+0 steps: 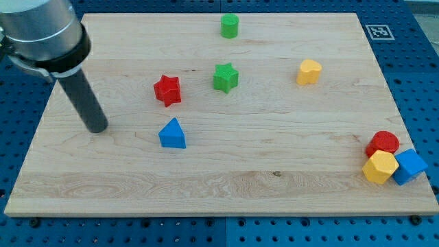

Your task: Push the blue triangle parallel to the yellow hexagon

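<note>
So there's no claw on this arm at all, just the dark rod, and my tip [97, 127] sits on the desk [226, 171] over at the view's left, near that edge of the wooden board. The blue triangle [172, 134] is to the tip's right and a touch lower in the view, near it but clearly apart, with bare wood between them. Just above the triangle, slightly toward the view's left, is a red star [167, 90], and right of that a green star [225, 77], the two near each other without touching. Further up near the view's top edge stands a green cylinder [230, 26], more or less straight above the green star. A yellow block [309, 71], kind of heart-shaped as far as I can make out, sits alone on the right of the middle, about level with the green star. The yellow hexagon [379, 167] is way off in the bottom right corner, well apart from the blue triangle, and it's bunched up with two others: a red cylinder [383, 143] touching it just above, and a blue cube [410, 165] pressed against its right side, hanging close to the board's edge. The board itself rests on a blue pegboard surface [411, 41].
</note>
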Tool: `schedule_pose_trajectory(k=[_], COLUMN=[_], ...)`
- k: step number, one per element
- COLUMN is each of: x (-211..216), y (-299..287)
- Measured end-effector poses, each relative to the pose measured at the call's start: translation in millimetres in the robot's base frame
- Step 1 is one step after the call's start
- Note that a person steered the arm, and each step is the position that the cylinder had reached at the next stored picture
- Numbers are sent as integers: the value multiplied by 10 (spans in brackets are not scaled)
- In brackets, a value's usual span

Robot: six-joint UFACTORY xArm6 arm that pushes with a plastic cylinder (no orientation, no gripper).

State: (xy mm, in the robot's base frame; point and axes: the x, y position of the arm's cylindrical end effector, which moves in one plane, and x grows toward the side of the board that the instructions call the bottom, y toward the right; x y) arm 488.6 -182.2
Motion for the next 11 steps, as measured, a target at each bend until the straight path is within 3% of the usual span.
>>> schedule_pose_trajectory(k=[2, 6, 10, 11], x=[216, 766, 1172, 1066], y=[1003, 2079, 2382, 2382])
